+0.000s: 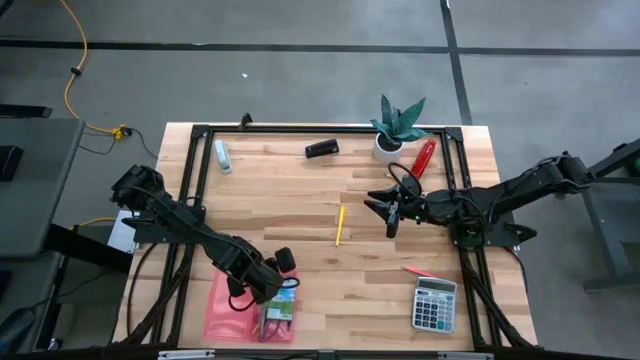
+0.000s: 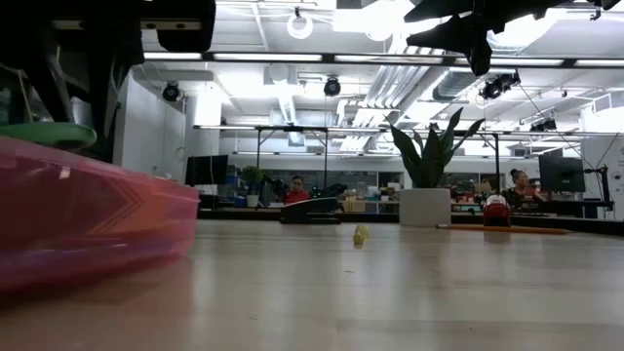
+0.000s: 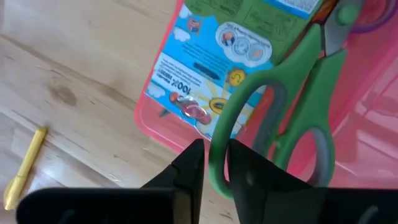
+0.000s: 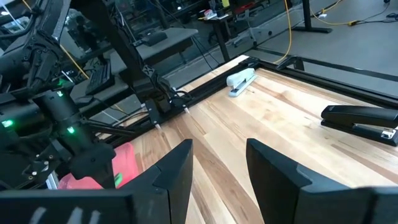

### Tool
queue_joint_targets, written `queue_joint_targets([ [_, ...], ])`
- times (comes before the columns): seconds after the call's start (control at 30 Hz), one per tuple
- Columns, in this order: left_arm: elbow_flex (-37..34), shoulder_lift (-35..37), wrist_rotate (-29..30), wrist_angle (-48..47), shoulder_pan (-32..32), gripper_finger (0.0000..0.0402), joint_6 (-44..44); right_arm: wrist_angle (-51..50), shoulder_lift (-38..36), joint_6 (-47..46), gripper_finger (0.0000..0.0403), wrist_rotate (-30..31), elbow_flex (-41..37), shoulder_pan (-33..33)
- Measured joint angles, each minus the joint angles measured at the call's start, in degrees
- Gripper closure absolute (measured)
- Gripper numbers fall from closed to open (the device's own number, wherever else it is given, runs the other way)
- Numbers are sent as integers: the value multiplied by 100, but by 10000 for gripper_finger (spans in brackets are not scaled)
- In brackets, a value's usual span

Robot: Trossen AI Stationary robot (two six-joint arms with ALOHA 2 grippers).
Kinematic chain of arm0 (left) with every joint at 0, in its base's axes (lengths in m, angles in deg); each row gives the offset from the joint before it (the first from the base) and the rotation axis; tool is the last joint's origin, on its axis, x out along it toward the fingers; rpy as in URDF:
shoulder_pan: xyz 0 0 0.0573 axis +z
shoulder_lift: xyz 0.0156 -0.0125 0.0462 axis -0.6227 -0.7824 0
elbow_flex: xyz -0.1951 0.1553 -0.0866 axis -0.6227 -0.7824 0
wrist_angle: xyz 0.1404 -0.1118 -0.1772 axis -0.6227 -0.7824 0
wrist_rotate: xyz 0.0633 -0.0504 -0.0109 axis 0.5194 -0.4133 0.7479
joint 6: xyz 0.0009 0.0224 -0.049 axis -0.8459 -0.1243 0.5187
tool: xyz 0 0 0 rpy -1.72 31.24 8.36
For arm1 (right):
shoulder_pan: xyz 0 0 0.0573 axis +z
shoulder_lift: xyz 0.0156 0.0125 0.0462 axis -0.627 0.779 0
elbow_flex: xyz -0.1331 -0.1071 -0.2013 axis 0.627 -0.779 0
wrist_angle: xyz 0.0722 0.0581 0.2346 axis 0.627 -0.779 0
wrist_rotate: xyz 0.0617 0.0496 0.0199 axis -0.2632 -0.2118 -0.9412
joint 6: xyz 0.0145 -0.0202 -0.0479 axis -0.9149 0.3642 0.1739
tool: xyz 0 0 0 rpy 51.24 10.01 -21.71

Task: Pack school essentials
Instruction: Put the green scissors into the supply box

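Note:
A pink case point(image 1: 222, 312) lies at the table's near left. In it are a green-blue box point(image 3: 211, 68) and purple-handled scissors point(image 3: 367, 15). Green-handled scissors point(image 3: 292, 87) lie slanted over the box, blades pointing into the case. My left gripper point(image 3: 216, 171) points steeply down at the case's edge, its fingers a narrow gap apart around one green handle loop. A yellow pencil point(image 1: 339, 225) lies mid-table and a red pencil point(image 1: 418, 271) by the calculator. My right gripper point(image 1: 385, 210) hangs open above the table's right half, holding nothing. My left gripper comes from above with the rim of one green handle loop point(image 3: 219, 146) between its two fingers. The rim lies against one finger point(image 3: 249, 177), and a sliver of gap shows at the other. Whether it still grips the rim I cannot tell. The scissors rest on the box and case.
A grey calculator point(image 1: 435, 303) lies near right. At the far edge stand a potted plant point(image 1: 395, 128), a red oblong object point(image 1: 424, 155), a black stapler point(image 1: 322, 149) and a white stapler point(image 1: 222, 155). A black frame point(image 1: 300, 128) rims the table. Bare wood lies mid-table.

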Motion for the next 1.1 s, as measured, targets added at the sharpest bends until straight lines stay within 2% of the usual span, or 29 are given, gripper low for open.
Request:
queue_joint_targets([
  [0.2, 0, 53, 35, 6, 0, 328, 57, 4, 0, 2, 261, 0, 0, 0],
  [0.47, 0, 877, 31, -115, 9, 295, 750, 9, 0, -1, 261, 2, 0, 0],
  [0.57, 2, 1202, -56, -278, 56, 284, 1268, 10, 0, 0, 261, 2, 0, 0],
  [0.77, 5, 1618, -423, -899, 103, 276, 2999, 11, 0, 0, 261, 1, -2, 0],
  [0.87, 2, 1620, -564, -1573, -47, 289, 3311, 11, 0, -1, 261, 2, -2, 0],
  [0.93, -35, 1533, -581, -1814, -178, 313, 3329, 13, 0, -1, 261, 2, -2, 0],
  [1.03, -436, 1464, -804, -1658, -375, 376, 3403, 12, 0, 1, 261, 2, -2, 0],
  [1.1, -704, 1433, -898, -1244, -502, 392, 3586, 11, 0, -1, 261, 2, -2, 0],
])
